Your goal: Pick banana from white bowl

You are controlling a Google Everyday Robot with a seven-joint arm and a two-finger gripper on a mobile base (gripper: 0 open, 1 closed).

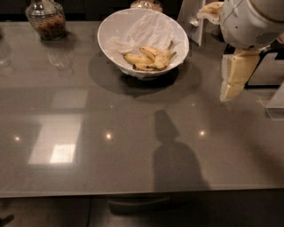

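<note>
In the camera view, the gripper [230, 91] is being shown at the right side. It is hanging cream-coloured beneath a rounded white arm housing [248, 20], over the grey table [133, 146]. The pincer is open, as its two pale fingers are being seen spread wide apart, and nothing is being seen held in it.

Off to the left of the pincer and a little further back, well apart from it, the white bowl [177, 35] is being seen resting on the table. It is large, deep, round and glossy, with a wide slanted rim. Crumpled white paper [142, 31] is being seen lining it. The bananas [148, 58] are being seen lying in the bottom on that paper. They are small and yellow, flecked with brown, and bunched together with their stems pointing towards the pincer's side. Their exact count cannot be made out.

The arm housing is being cut off by the top and right edges. Behind the pincer, a dark framed object [270, 71] is being partly hidden by it and cannot be identified. Far to the left of the pincer, a glass jar [45, 20] is being cropped at its top. A second jar [146, 4], beyond the bowl, is being cut off by the frame and the rim.
</note>
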